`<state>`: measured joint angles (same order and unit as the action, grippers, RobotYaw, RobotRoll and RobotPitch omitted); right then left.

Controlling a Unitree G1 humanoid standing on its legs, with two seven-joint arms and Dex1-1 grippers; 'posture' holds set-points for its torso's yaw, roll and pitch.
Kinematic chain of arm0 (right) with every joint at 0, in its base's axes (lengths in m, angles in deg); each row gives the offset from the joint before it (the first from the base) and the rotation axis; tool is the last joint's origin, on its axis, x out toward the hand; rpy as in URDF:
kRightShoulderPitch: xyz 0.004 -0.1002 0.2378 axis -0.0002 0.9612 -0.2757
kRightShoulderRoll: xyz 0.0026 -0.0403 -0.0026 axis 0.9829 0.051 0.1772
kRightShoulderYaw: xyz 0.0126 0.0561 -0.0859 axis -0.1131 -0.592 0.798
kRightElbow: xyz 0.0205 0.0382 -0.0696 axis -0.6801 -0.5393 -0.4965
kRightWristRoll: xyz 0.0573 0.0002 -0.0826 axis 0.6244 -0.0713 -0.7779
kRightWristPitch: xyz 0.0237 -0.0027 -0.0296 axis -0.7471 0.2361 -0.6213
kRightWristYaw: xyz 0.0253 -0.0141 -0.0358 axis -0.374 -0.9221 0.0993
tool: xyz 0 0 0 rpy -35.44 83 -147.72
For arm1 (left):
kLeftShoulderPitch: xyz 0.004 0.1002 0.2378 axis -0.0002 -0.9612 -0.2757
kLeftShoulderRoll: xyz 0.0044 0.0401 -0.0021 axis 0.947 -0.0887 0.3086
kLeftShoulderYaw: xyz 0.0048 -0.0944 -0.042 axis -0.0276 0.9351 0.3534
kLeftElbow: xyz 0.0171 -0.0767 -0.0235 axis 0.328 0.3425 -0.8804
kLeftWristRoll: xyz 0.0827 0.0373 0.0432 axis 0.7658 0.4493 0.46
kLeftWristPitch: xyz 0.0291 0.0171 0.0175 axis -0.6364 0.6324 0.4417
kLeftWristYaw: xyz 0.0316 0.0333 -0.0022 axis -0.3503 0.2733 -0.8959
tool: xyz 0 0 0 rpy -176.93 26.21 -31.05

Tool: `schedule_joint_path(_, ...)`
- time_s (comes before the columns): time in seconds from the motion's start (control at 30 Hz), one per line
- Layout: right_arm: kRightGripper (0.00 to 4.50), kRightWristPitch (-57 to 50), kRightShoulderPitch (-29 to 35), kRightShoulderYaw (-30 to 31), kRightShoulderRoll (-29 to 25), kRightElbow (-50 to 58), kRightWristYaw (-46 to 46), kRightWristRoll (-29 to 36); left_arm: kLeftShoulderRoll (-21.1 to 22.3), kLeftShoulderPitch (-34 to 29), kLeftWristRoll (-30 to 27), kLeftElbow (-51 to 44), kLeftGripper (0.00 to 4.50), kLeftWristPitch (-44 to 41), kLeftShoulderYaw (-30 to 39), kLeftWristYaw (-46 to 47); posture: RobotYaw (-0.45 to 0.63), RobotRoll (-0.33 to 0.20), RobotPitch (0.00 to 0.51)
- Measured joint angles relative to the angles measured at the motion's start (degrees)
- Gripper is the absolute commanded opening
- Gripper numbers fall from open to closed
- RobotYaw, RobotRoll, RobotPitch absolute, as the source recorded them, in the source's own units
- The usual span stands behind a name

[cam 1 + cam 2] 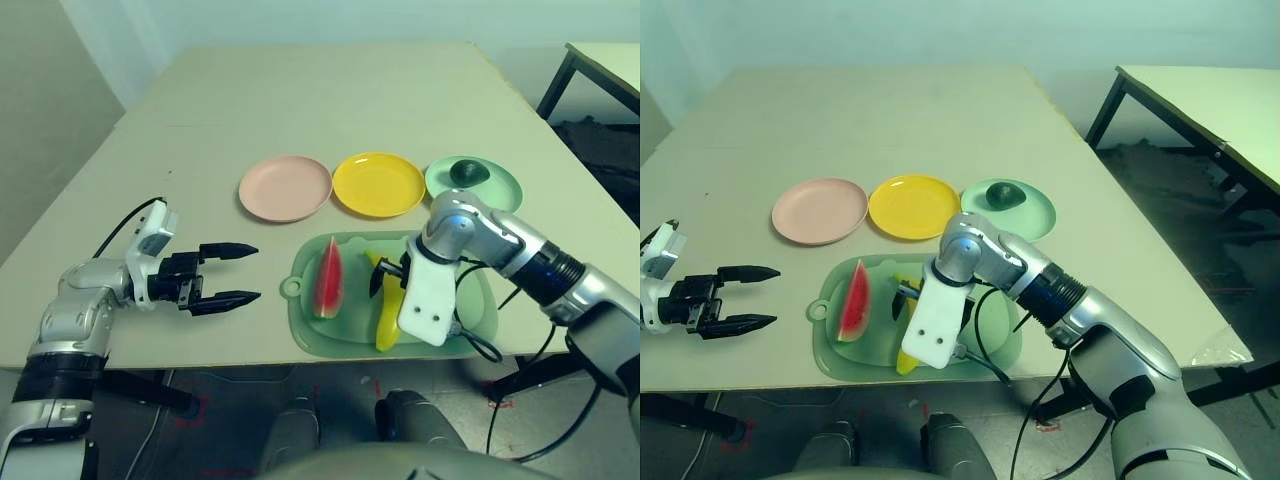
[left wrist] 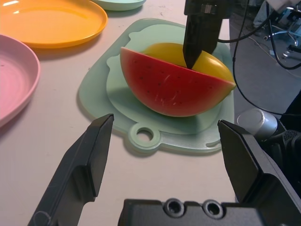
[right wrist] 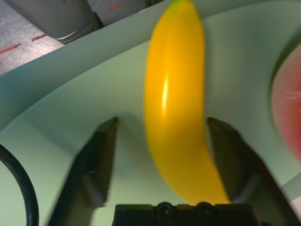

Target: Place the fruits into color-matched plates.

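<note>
Two claws spread: I'm straddling the banana (image 3: pixel 176 108) on the mat (image 1: pixel 310 322) with the right claw (image 3: pixel 162 155), yellow plate (image 1: pixel 378 184) at twelve o'clock; left claw (image 1: pixel 228 273) is idling over the surface (image 1: pixel 300 100).

3 plates: pink (image 1: pixel 285 188), yellow (image 1: pixel 378 184), mint green (image 1: pixel 492 190). 3 fruits: watermelon (image 1: pixel 328 278), banana (image 1: pixel 388 310), avocado (image 1: pixel 467 172). 1 mat (image 1: pixel 310 320). 2 grippers.

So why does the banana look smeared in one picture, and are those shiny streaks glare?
In the right wrist view the banana is close and soft-edged, with a bright glare streak along it; in the left wrist view the watermelon is sharp, and the yellow plate shows glossy highlights.
</note>
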<state>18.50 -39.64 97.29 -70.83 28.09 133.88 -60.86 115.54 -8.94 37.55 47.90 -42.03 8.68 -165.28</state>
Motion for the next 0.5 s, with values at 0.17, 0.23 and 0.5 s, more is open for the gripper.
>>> schedule_joint_path(0.17,1.69,1.81,-0.06,-0.63,-2.84,-2.10,0.26,-0.08,-0.07,0.00,-0.54,-0.24,4.50,0.04,0.00,-0.07,-0.03,0.000,0.065)
schedule_joint_path(0.23,1.69,2.15,-0.30,-1.07,-3.88,-3.34,0.65,0.16,-0.07,0.02,-0.51,-0.18,4.50,0.19,-0.01,-0.13,-0.03,0.000,0.068)
schedule_joint_path(0.5,1.69,1.72,-12.96,-4.45,2.47,-20.88,-2.25,-0.27,-0.26,1.47,-0.05,1.30,4.50,-1.56,0.00,3.28,-0.04,0.000,0.066)
